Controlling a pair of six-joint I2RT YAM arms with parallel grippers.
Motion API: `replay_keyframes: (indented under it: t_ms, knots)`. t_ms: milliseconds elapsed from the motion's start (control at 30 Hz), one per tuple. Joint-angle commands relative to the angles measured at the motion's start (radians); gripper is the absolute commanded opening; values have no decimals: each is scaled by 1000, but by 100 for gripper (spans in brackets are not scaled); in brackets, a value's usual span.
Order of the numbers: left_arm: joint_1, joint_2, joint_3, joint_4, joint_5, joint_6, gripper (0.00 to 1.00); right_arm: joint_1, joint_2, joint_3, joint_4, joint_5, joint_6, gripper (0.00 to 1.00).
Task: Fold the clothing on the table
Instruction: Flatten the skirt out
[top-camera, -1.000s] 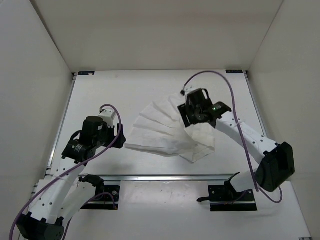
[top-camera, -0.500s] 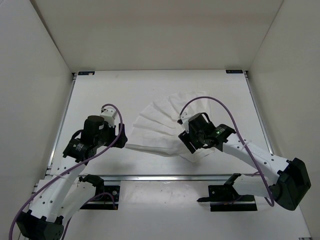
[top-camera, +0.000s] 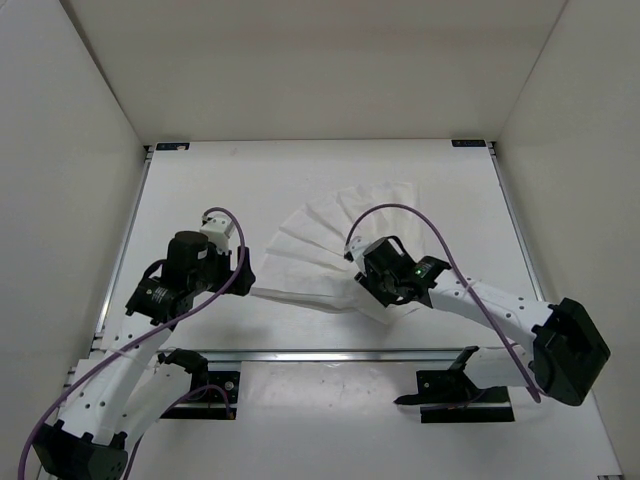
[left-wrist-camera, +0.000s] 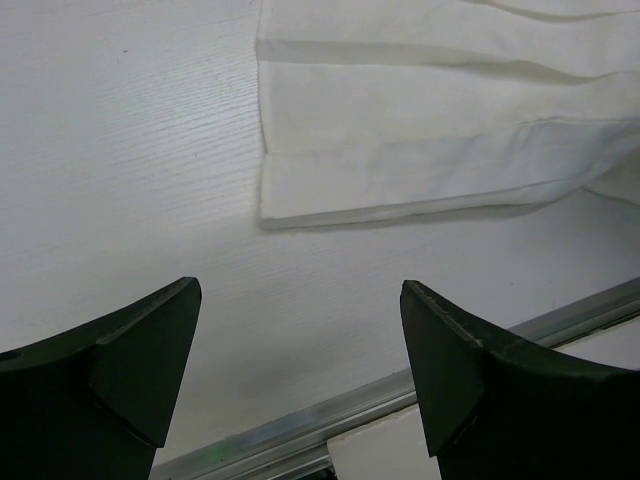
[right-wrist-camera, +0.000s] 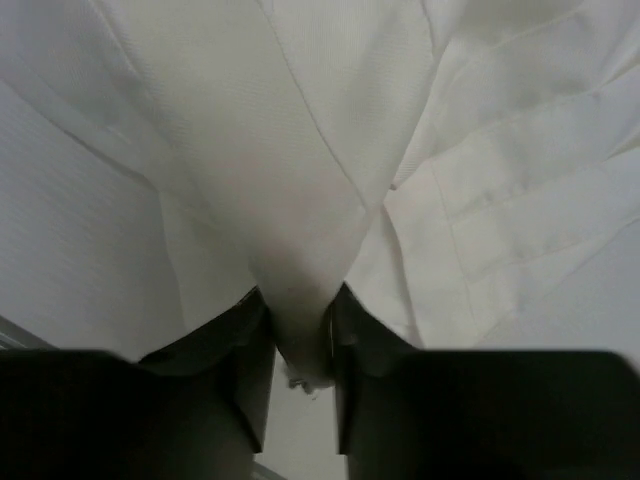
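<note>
Top view: the clothing lay mid-table, a white pleated fan spread toward the far side. Its narrow end pointed near-right and its left tip reached toward the left arm.

Right arm: elbow out at the near-right corner, forearm running left and low across the table, wrist over the near-right part of the fan. The right gripper sat down on the fabric there. In the right wrist view, the right gripper had its fingers drawn close together, clamped on a pinched-up ridge of the clothing. The cloth tented up from the pinch, with pleats fanning off to the right.

Left arm: bent up from the near-left, wrist raised, pointing right and down at the fan's left tip. The left gripper sat just left of that tip, not touching it. In the left wrist view, the left gripper had its fingers wide apart with nothing between them and bare table under them. The folded corner of the clothing lay just ahead, and the metal rail ran along the near edge.
</note>
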Motion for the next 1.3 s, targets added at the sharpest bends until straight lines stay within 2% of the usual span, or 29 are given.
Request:
replay_keyframes:
  t_ms: [0, 33, 133, 233, 333, 400, 433, 467, 533, 667, 733, 767, 867, 1067, 1200, 1267]
  knots:
    - [4, -21, -10, 20, 9, -4, 91, 45, 12, 33, 83, 70, -18, 16]
    - [3, -21, -13, 20, 4, -5, 91, 58, 30, 53, 71, 64, -13, 0]
    - [27, -29, -14, 21, -14, -14, 86, 36, 75, 164, 19, -70, 31, 0]
    - [107, -85, -13, 26, -29, -24, 79, -20, 140, 370, 60, -369, 143, 0]
    - [139, -139, -22, 30, -68, -37, 79, 5, 240, 809, 51, -433, 192, 0]
    - [117, -135, -22, 27, -74, -50, 79, -5, 259, 962, 95, -425, 262, 0]
    - [112, -141, -11, 26, -77, -54, 80, -60, 241, 969, 168, -445, 351, 0]
    - [106, -129, -10, 20, -77, -57, 80, -100, 218, 946, 212, -478, 402, 0]
    - [113, -130, -10, 18, -77, -55, 80, -242, 115, 741, 400, -534, 603, 0]
    - [126, -125, -8, 21, -59, -49, 82, -419, -43, 462, 445, -601, 767, 0]
    - [118, -112, -2, 24, -51, -55, 83, -484, -114, 260, 448, -646, 803, 0]
    - [119, -107, -2, 20, -34, -58, 83, -487, -164, 155, 442, -634, 806, 0]
    - [112, -96, 4, 41, 20, -92, 82, -470, -252, -21, 364, -569, 801, 0]
    - [64, -52, -11, 95, 139, -181, 78, -501, -388, -256, 232, -574, 803, 0]
    - [-30, -55, -137, 262, 282, -375, 72, -511, -425, -317, 177, -579, 765, 0]
    - [-89, -72, -267, 434, 320, -510, 68, -493, -413, -321, 145, -534, 743, 0]
